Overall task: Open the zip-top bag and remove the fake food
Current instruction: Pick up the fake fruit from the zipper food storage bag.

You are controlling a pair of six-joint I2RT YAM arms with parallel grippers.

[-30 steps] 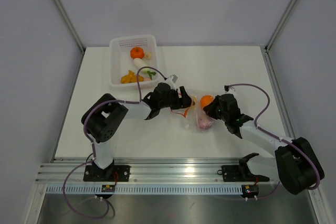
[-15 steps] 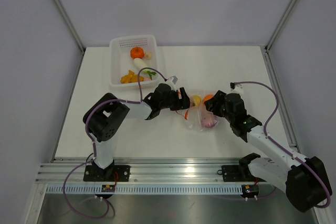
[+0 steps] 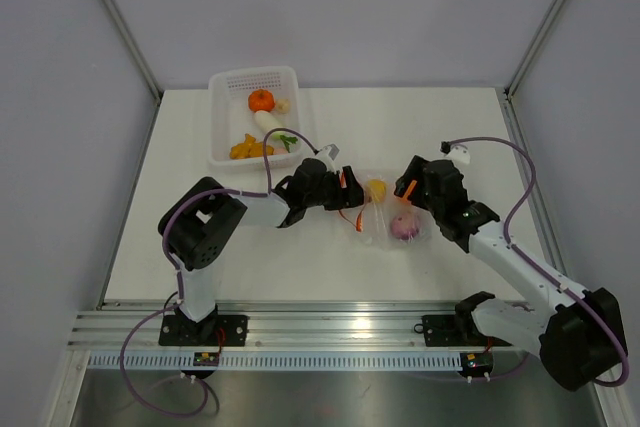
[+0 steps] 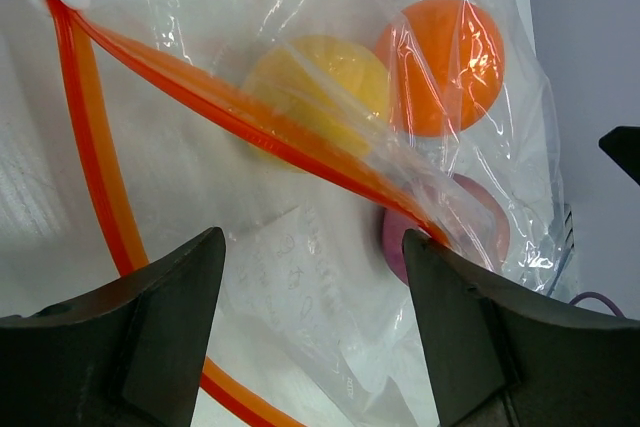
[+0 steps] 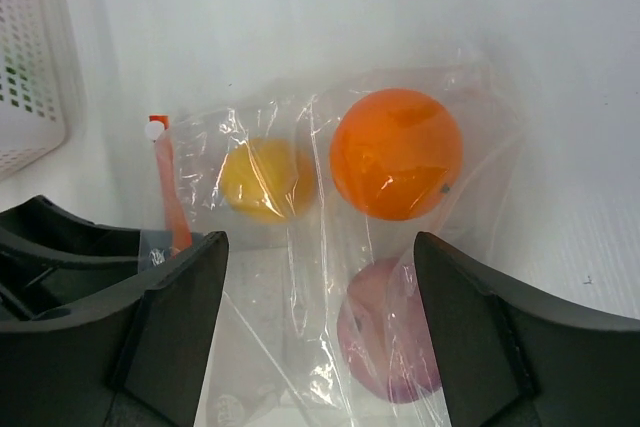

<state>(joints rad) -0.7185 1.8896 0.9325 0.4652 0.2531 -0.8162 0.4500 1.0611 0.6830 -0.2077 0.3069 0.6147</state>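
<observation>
Bag [image 3: 384, 226] lies mid-frame on table [image 3: 450, 127] between both grippers, w/ orange ball [image 5: 395, 154], yellow pc [image 5: 265, 179], purple pc [image 5: 385, 347] inside. Left gripper [image 4: 315, 287] jaws wide apart, gripping nothing, zip strip [image 4: 250, 122] crossing the gap. Right gripper [image 5: 320, 287] also wide apart, empty, over bag.

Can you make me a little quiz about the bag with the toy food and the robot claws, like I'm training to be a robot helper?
1. True or false: the round orange plastic ball is inside the clear crinkly zip-top bag.
2. How many toy foods show inside the bag? A) one B) three C) six
3. Fill in: the right claw has its jaws ____.
Key: 1 true; 2 B (the orange ball, a round yellow piece, a purple-pink piece); 3 open.
</observation>
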